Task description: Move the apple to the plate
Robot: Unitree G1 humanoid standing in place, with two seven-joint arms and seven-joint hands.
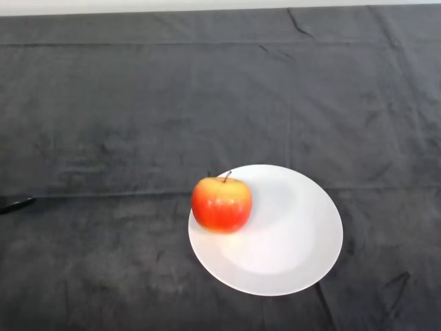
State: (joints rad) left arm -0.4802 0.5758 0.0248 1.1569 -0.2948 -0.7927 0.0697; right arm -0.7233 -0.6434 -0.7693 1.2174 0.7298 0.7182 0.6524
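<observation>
A red and yellow apple (221, 203) stands upright, stem up, on the left part of a white round plate (289, 241). The plate lies on the dark cloth, right of centre and toward the near side of the head view. The apple's left side reaches out to the plate's left rim.
The dark grey cloth (138, 117) covers the whole table and has a few creases. The table's far edge (207, 8) runs along the top of the view.
</observation>
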